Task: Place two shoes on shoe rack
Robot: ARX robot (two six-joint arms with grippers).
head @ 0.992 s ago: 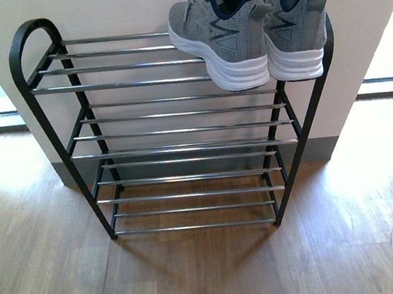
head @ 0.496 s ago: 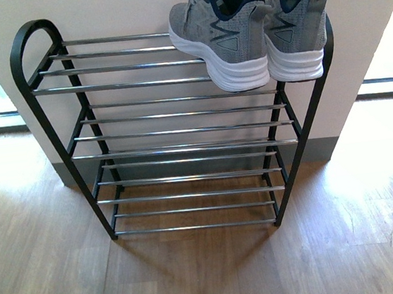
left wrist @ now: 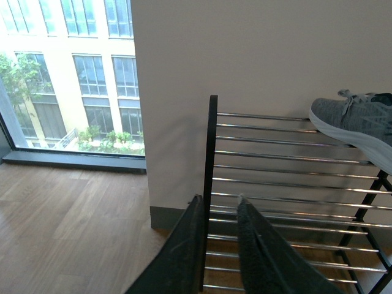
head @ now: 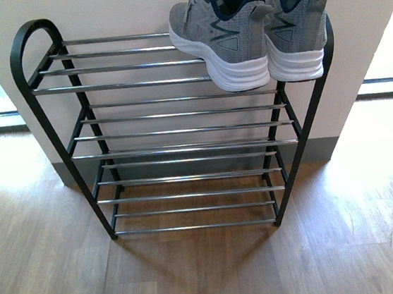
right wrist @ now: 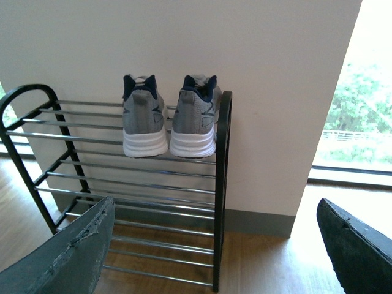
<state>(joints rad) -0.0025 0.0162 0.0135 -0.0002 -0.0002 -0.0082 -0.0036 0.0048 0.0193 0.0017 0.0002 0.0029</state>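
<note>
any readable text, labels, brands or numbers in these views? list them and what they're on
None readable in any view.
Sneakers: only a navy zigzag-and-triangle mark on the side, no letters.
Rack, wall, floor: no labels or stickers seen.
Building outside the window: no signs seen.

Home-like entryway: shoe rack (head: 123, 66), wood floor (head: 197, 274), tall windows (left wrist: 67, 79).
</note>
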